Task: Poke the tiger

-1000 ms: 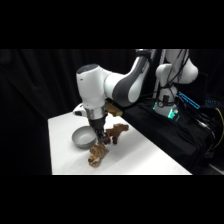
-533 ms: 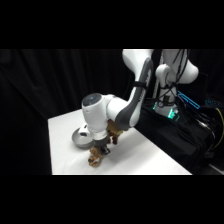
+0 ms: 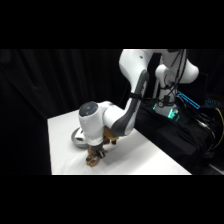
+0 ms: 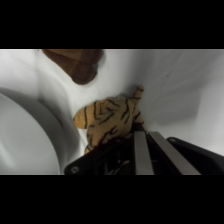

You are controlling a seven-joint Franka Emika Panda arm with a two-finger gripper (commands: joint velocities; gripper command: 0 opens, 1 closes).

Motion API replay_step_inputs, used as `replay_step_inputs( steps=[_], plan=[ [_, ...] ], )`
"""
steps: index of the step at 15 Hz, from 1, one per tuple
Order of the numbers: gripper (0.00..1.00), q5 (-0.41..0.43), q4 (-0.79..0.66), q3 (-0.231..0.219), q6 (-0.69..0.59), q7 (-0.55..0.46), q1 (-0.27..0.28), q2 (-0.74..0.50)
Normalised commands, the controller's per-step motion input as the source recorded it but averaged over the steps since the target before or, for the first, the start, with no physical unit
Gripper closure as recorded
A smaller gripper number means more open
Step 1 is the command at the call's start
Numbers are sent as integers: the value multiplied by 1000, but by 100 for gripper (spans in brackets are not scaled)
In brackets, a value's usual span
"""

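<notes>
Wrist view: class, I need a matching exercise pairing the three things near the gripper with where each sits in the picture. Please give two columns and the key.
Things:
1. tiger
2. bowl
3. brown toy animal

Places in the wrist view:
A. top edge, partly cut off
B. centre, right at the gripper fingers
C. left side, pale curved rim

Pairs: 1-B, 2-C, 3-A

I see tiger (image 3: 92, 159) mostly hidden under gripper (image 3: 97, 151) in side view. Bowl (image 3: 78, 139) half behind arm. Brown toy (image 4: 75, 62) cut by wrist view top. Finger contact unclear.
</notes>
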Motion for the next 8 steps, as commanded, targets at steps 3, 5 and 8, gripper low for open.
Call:
replay_step_inputs(
  steps=[3,5,8],
  plan=[
    [96,-73,-302,5,-248,-11,4,-565],
    [97,43,-440,138,-377,-159,-100,-808],
    [71,114,-326,158,-414,-222,-164,-724]
  ],
)
